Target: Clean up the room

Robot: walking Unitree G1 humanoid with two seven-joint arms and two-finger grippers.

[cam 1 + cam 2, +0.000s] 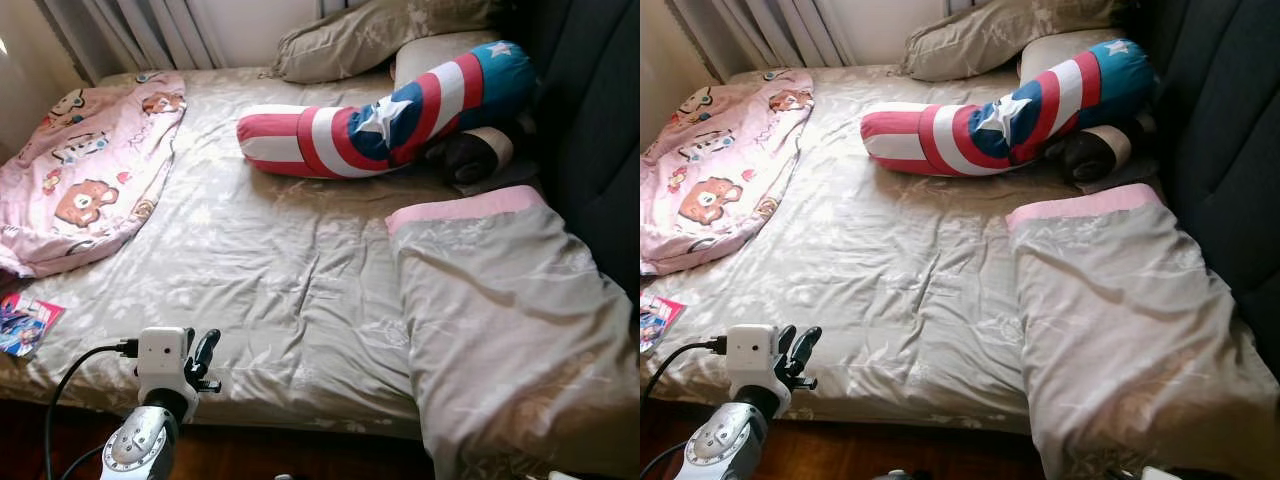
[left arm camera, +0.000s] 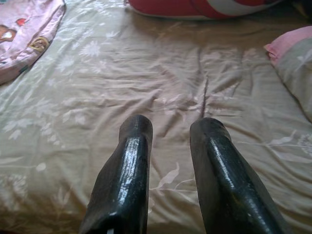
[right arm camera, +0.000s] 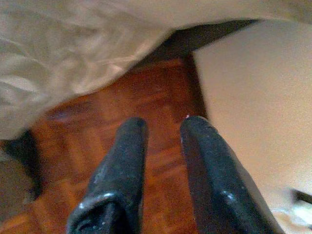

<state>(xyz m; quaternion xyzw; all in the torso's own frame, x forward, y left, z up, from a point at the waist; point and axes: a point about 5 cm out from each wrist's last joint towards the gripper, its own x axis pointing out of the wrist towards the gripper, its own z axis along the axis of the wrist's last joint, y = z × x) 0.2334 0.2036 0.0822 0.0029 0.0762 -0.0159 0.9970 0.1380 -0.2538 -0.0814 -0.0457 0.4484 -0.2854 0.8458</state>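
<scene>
Left eye view: the left gripper (image 1: 203, 358) hovers at the near edge of the bed (image 1: 280, 260), its silver arm raised from below and its black fingers aimed out over the rumpled sheet toward the far side. The left wrist view shows those fingers (image 2: 131, 165) parted, nothing between them, the sheet bare under them. The right gripper (image 3: 163, 127) hangs low beside the bed, pointing down at the wooden floor (image 3: 146, 97); its jaws stand slightly apart and hold nothing.

The clutter lies well apart from the left gripper: a pink cartoon blanket (image 1: 85, 165) bunched at the far left corner, a star-and-stripe bolster (image 1: 390, 115) lying crosswise near the far edge, a folded quilt (image 1: 510, 330) hanging over the near right corner, and a small colourful packet (image 1: 25, 322) at the near left edge.

The risks, as I judge them: a reach from this stance for the blanket or bolster could overextend the arm and tip the robot's balance. Closing low on the sheet would likely snag it and drag it. The quilt, already overhanging, could slide to the floor if nudged.
</scene>
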